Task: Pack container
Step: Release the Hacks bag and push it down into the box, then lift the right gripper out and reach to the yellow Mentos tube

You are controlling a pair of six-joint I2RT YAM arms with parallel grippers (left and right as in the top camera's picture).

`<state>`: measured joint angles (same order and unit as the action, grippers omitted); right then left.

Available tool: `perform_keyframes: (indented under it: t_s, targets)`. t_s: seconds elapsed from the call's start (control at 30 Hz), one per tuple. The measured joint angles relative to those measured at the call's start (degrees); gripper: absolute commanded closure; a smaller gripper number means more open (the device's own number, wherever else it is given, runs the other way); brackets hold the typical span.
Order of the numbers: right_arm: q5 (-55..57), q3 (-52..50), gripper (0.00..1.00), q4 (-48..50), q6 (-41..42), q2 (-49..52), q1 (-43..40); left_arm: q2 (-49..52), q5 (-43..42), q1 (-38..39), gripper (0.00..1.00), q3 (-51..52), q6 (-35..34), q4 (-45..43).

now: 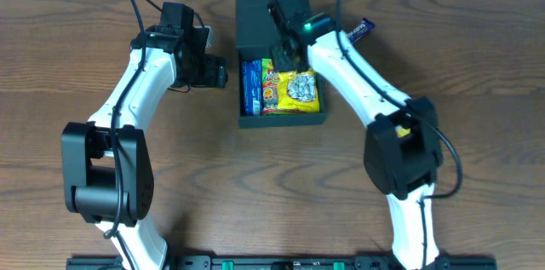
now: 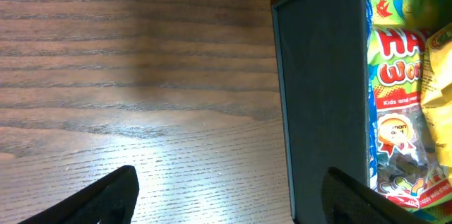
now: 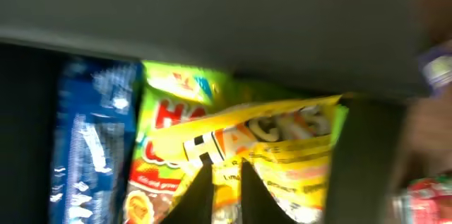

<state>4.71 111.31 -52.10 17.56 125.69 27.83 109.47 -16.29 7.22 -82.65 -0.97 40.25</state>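
Note:
The black container [image 1: 281,120] lies open at the table's middle, its lid [image 1: 272,6] folded back. Inside it are a blue packet [image 1: 251,87], a green-and-red sweets packet [image 1: 271,87] and a crumpled yellow packet [image 1: 298,89]. My right gripper [image 1: 285,55] hangs over the box's far edge. In the right wrist view its fingers [image 3: 226,167] stand a narrow gap apart over the yellow packet [image 3: 282,146]. My left gripper [image 1: 220,74] is open just left of the box; its wrist view shows it [image 2: 229,174] wide above bare wood beside the container wall [image 2: 321,75].
A purple packet [image 1: 361,29] lies on the wood to the right of the lid. The right wrist view shows it [image 3: 438,68] at the edge, with a red packet [image 3: 424,196] below it. Bare wood stretches left of the box [image 2: 141,75].

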Motion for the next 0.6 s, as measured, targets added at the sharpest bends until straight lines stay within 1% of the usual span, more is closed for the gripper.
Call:
perform_keyframes:
  t_s: [0.03, 0.07, 0.1, 0.23, 0.47, 0.6]
  targets:
    - [0.07, 0.39, 0.84, 0.07, 0.04, -1.16, -0.57, 0.0, 0.0, 0.0, 0.16, 0.0, 0.0, 0.0]
    - [-0.04, 0.76, 0.94, 0.11, 0.07, -2.67, -1.44, 0.02, 0.0, 0.0, 0.16, 0.0, 0.0, 0.0]
    - [-0.17, 1.05, 0.99, 0.0, -0.31, -3.85, -2.29, 0.0, 0.0, 0.0, 0.16, 0.0, 0.0, 0.0]
    - [-3.37, 2.21, 0.99, -1.68, -1.36, -6.71, -6.67, 0.02, 0.0, 0.0, 0.16, 0.0, 0.0, 0.02]
    - [-6.99, 2.21, 0.99, -6.32, -2.29, -6.82, -13.29, 0.0, 0.0, 0.0, 0.16, 0.0, 0.0, 0.0]
    - [-7.74, 2.21, 0.99, -11.98, 0.61, -6.82, -19.52, 0.0, 0.02, 0.0, 0.16, 0.0, 0.0, 0.0]
